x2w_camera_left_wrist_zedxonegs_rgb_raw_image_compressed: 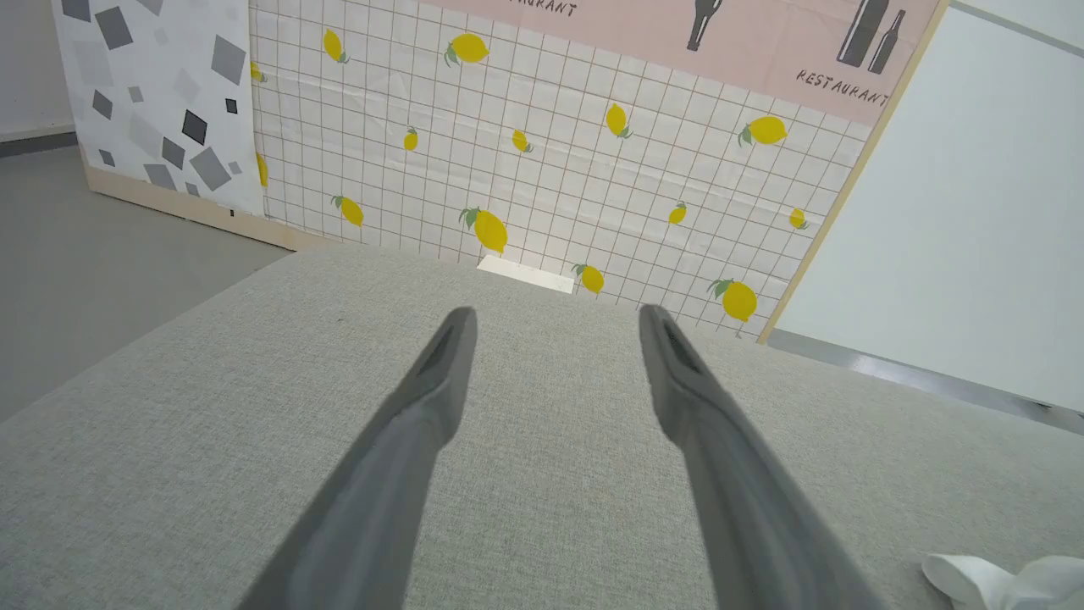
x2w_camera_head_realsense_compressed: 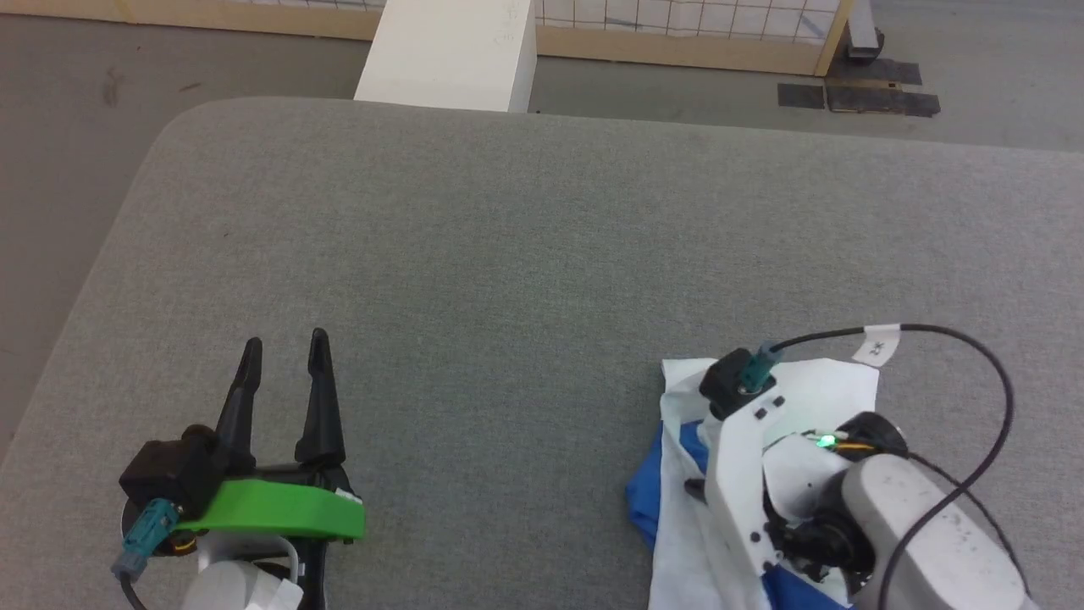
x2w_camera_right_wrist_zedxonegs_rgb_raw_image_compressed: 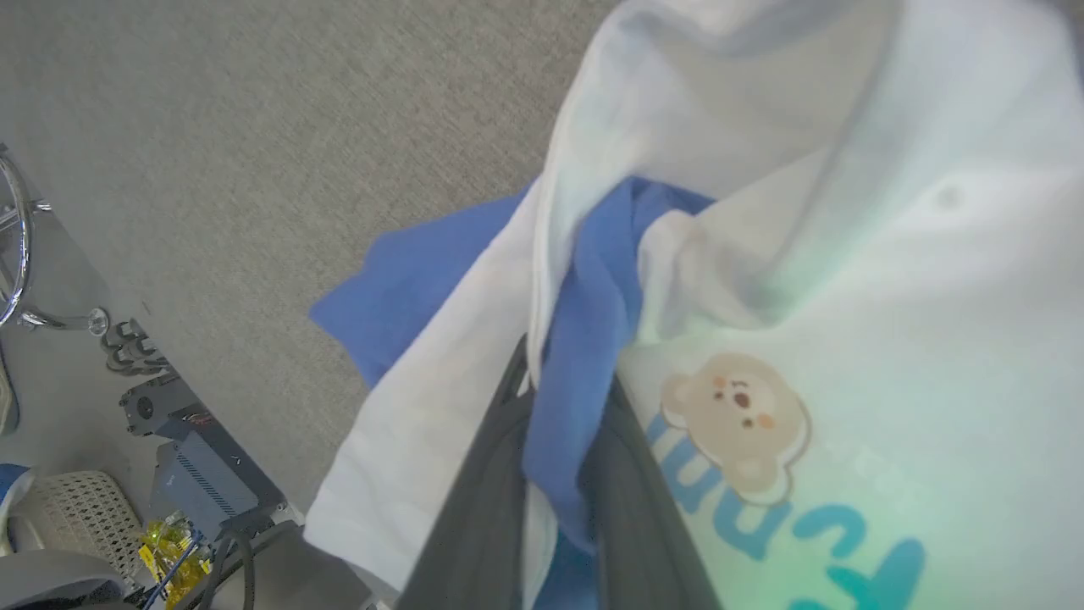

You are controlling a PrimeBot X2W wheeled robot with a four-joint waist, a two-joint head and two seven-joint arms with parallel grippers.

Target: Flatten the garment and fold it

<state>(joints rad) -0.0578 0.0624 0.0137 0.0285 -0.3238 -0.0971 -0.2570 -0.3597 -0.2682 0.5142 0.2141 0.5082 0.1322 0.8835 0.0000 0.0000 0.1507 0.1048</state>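
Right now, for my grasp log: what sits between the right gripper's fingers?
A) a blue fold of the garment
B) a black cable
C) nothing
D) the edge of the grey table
A: in the right wrist view a blue fold of the garment runs up between the two dark fingers of the right gripper, which are closed on it.

left pincer (x2w_camera_left_wrist_zedxonegs_rgb_raw_image_compressed: 556, 315) hanging over the grey tabletop (x2w_camera_left_wrist_zedxonegs_rgb_raw_image_compressed: 152, 483), its two fingers standing well apart, bare surface showing between them | white fold of the garment (x2w_camera_left_wrist_zedxonegs_rgb_raw_image_compressed: 999, 580) lying in the frame's lower right corner, near the right-hand finger, not touching | lemon-print grid wall (x2w_camera_left_wrist_zedxonegs_rgb_raw_image_compressed: 550, 152) standing across the top
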